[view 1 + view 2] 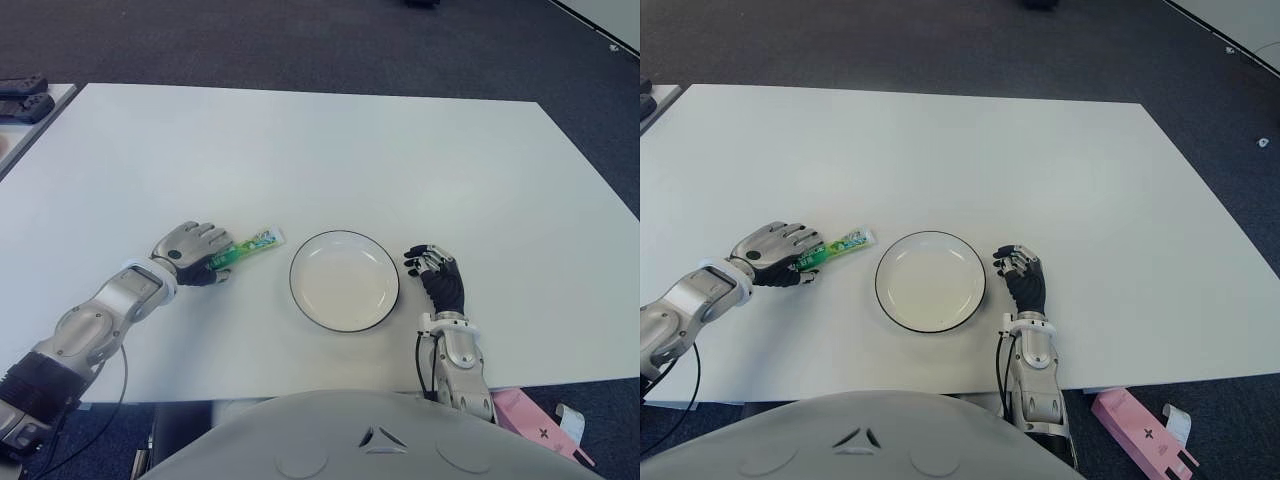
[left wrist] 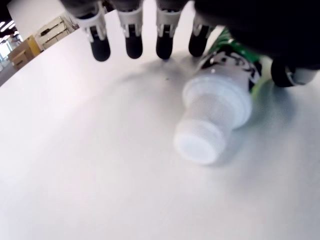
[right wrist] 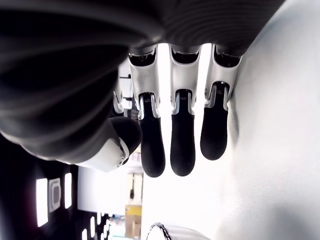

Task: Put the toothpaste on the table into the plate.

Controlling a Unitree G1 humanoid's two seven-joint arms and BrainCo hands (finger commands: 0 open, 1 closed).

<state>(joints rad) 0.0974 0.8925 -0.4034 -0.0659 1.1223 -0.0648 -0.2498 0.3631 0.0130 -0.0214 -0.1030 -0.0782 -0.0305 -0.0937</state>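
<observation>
1. My right hand (image 1: 440, 278) shows just to the right of the plate (image 1: 345, 281), close to the near edge of the worktop (image 1: 400, 160); its fingers (image 3: 182, 145) are partly curled, holding nothing.
2. The plate, white with a dark rim, sits on the worktop between my two hands, with nothing in it.
3. My left hand (image 1: 192, 252) is to the left of the plate, palm down over the cap end of the toothpaste (image 1: 255, 244).
4. In my left wrist view the white cap (image 2: 210, 125) lies on the worktop beneath my palm; the fingers (image 2: 132, 35) are stretched out past it with their tips down near the surface, and the thumb sits on the far side of the tube, so they are draped over the tube, not closed on it.
5. The toothpaste, a green tube, lies flat on the worktop left of the plate; its flat tail points toward the plate's far-left rim but stops short of touching it.
6. Beyond the plate the worktop stretches white to its far edge, with dark carpet (image 1: 300, 40) behind.
</observation>
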